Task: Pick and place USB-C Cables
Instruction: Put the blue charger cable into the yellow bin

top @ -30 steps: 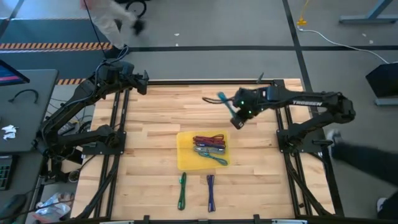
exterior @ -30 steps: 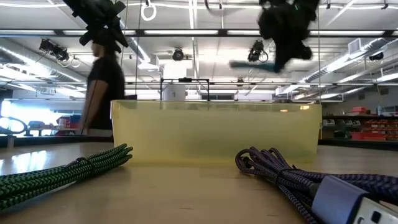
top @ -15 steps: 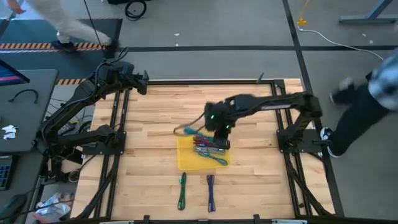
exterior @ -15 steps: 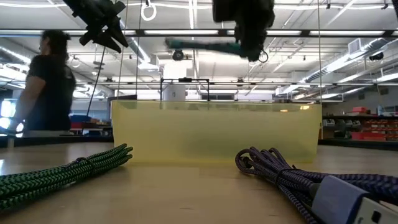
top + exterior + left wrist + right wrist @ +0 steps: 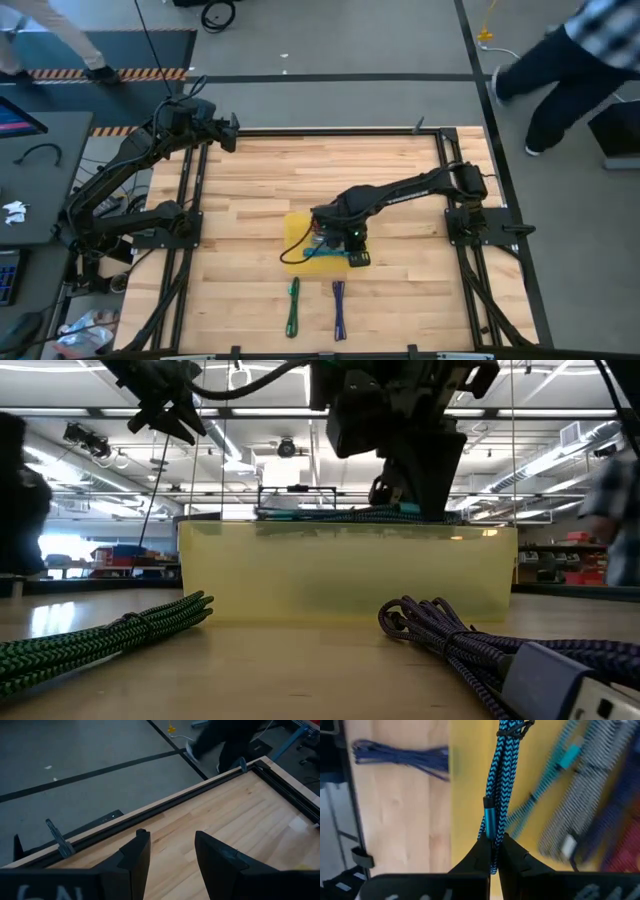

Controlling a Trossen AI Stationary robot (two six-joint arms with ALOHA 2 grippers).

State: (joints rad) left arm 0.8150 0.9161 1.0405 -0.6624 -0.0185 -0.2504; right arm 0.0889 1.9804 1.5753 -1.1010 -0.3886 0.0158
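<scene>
A yellow tray (image 5: 297, 230) sits mid-table with several cables in it: red, grey and teal ones (image 5: 580, 795). My right gripper (image 5: 336, 247) hangs over the tray, shut on a teal braided USB-C cable bundle (image 5: 501, 775). In the low view this cable (image 5: 335, 514) stretches level just above the tray's rim (image 5: 350, 528). A green cable (image 5: 293, 305) and a purple cable (image 5: 339, 308) lie flat on the wood near the front edge. My left gripper (image 5: 170, 855) stands open at the far left corner, above the bare table. My right gripper pinches the teal bundle between its two fingers at one end, by the metallic blue connector (image 5: 491, 822). The fingers slant steeply down from above. The bundle runs straight on from the fingertips, over the tray floor (image 5: 467, 795). Whether its free end touches the tray, I cannot tell.
The black frame rail (image 5: 150, 812) runs along the table's far edge. People walk on the floor beyond the table (image 5: 560, 60). Bare wood (image 5: 400, 170) lies between the tray and the far rail. In the low view the green (image 5: 100, 640) and purple (image 5: 470, 645) cables lie before the tray.
My right gripper has swung from just beyond the tray toward the near edge and down over the yellow tray, rolling as it went, still shut on the teal cable. The cable has come down from high in the air to just above the tray's rim.
</scene>
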